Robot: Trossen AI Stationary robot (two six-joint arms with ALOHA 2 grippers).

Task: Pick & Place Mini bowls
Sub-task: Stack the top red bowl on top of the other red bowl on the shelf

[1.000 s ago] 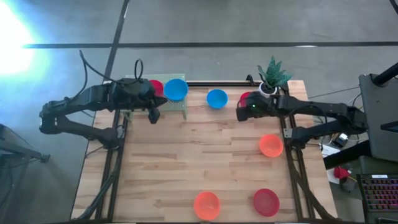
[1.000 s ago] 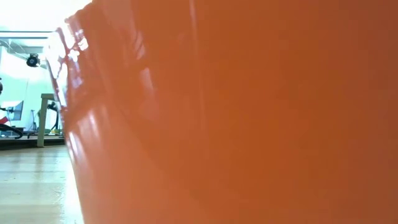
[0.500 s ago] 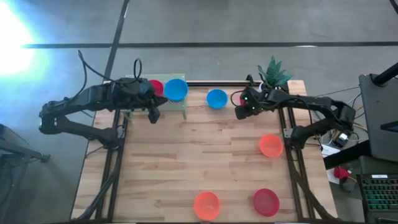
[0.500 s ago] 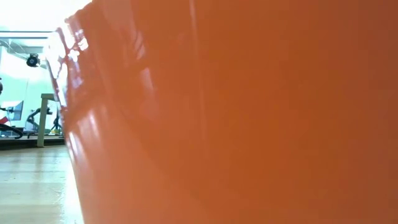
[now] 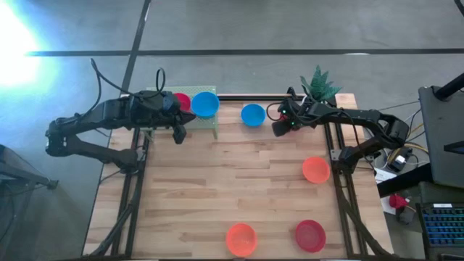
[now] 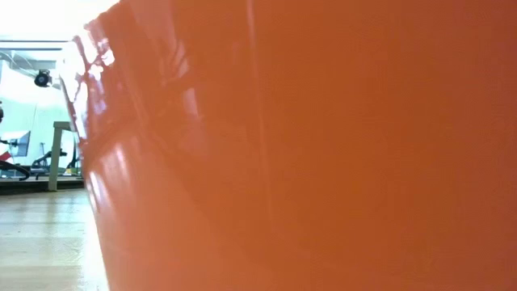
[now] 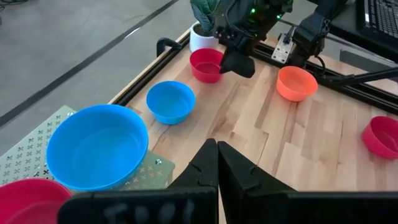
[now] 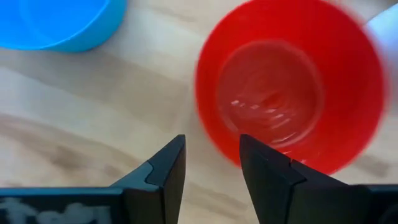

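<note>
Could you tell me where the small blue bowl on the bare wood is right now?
In the high view the small blue bowl sits at the table's far edge, between the green perforated board on its left and the right gripper over a red bowl.

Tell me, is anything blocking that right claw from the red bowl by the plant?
Nothing visible. The right claw hangs open just beside the red bowl, only bare table between them. The blue bowl sits off to one side, and the plant pot stands behind the bowl.

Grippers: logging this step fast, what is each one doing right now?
Left gripper: shut, empty, beside the big blue bowl.
Right gripper: open, empty, at the rim of the red bowl.
</note>
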